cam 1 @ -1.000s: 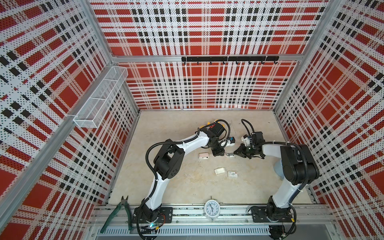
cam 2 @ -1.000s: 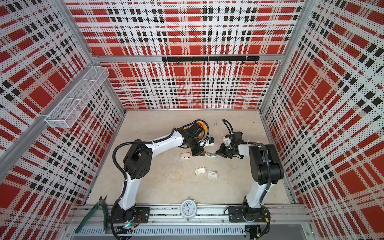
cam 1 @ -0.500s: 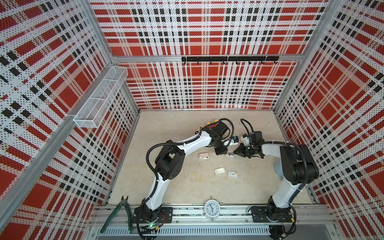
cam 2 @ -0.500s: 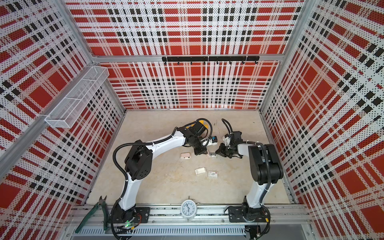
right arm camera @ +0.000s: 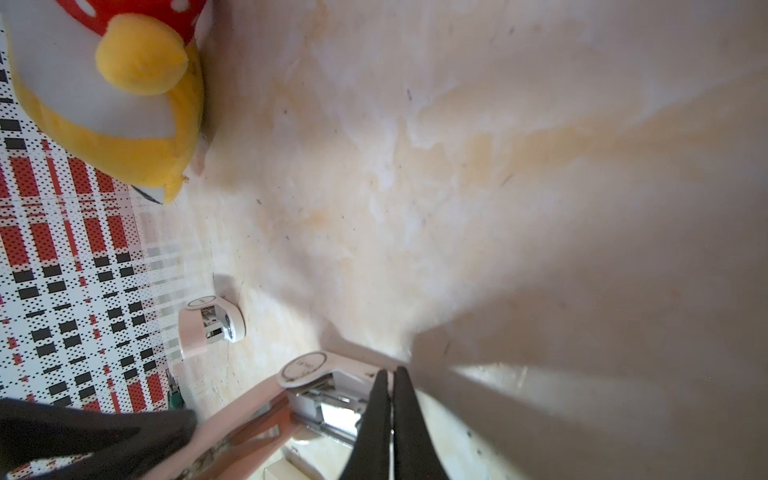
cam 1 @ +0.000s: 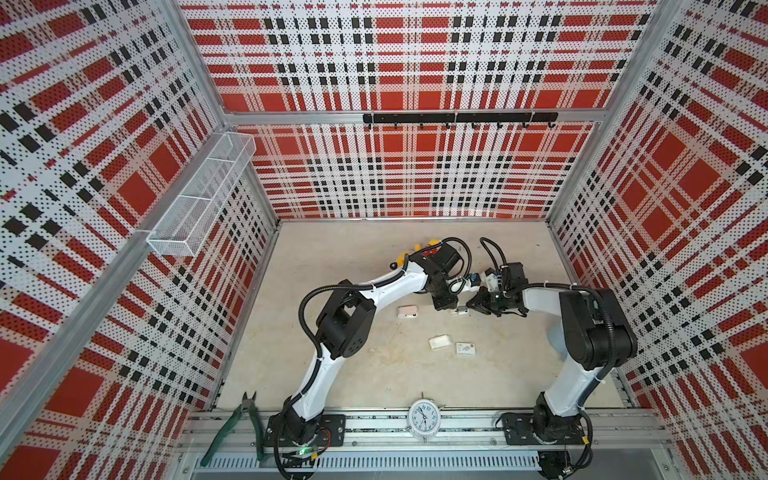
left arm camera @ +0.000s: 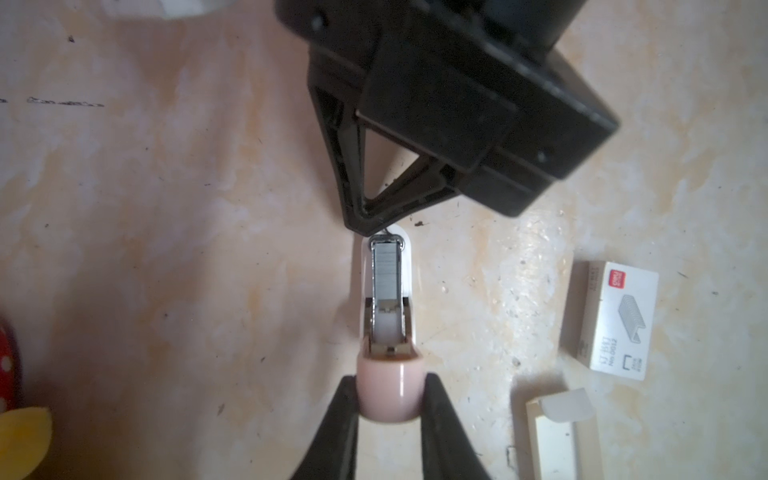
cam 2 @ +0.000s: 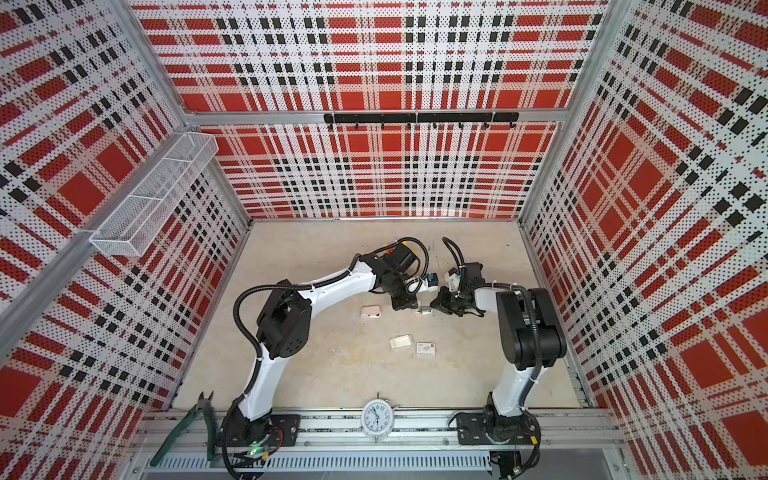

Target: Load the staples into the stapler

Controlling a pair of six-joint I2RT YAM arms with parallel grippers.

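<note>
At the centre of the table [cam 1: 332, 249], in both top views, the two grippers meet over the stapler [cam 1: 458, 310]. Left gripper [left arm camera: 389, 384]: fingers clenched on the raised pink lid [left arm camera: 386, 370], holding the magazine open. Right gripper [right arm camera: 390, 376]: fingers pressed together with nothing visible between them, their tip touching the front end of the white base [left arm camera: 409, 282]. The staples [left arm camera: 386, 272], a silvery strip, lie inside the metal channel, with the front end against the nose and the white pusher just behind. Judged progress: the strip appears loaded. What is left is to close the lid, let go and withdraw. Nearby but apart are a second stapler [right arm camera: 210, 324], a printed white box [left arm camera: 609, 318], an open box tray [left arm camera: 555, 436] and a plush toy [right arm camera: 112, 83].
</note>
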